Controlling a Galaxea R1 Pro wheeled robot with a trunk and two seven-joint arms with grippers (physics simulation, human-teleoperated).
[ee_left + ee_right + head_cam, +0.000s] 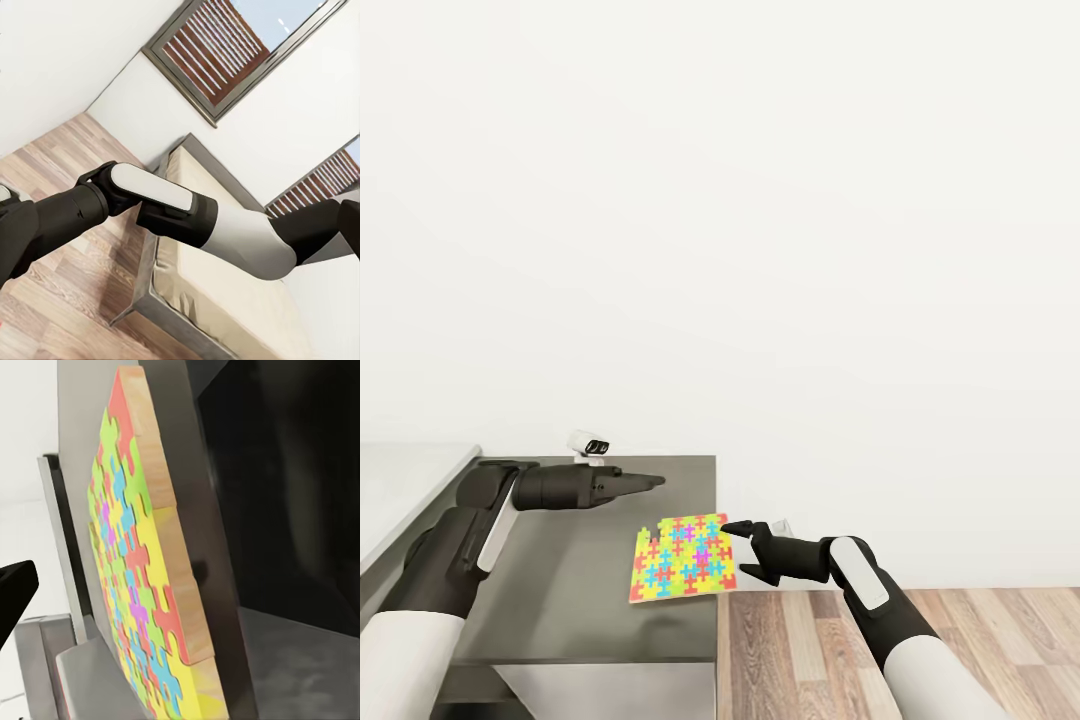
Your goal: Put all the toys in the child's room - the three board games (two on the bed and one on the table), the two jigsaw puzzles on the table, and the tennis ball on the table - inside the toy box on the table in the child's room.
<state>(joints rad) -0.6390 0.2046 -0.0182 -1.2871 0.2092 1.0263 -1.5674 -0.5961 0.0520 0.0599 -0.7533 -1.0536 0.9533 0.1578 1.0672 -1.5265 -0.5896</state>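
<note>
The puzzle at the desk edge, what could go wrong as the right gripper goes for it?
The puzzle lies at the dark desk's edge, beside the drop to the floor. The right gripper is open at that edge, so a nudge might tip it off. It is thin and flat, so the fingers may slip.

Home bedroom: bed [225, 300], slatted window [225, 45], plank floor [920, 640], white walls, grey desk [590, 600].

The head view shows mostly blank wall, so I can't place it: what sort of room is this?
Probably a bedroom: a bed under a window, wood-plank floor, and a colourful jigsaw puzzle on a dark-grey desk.
</note>
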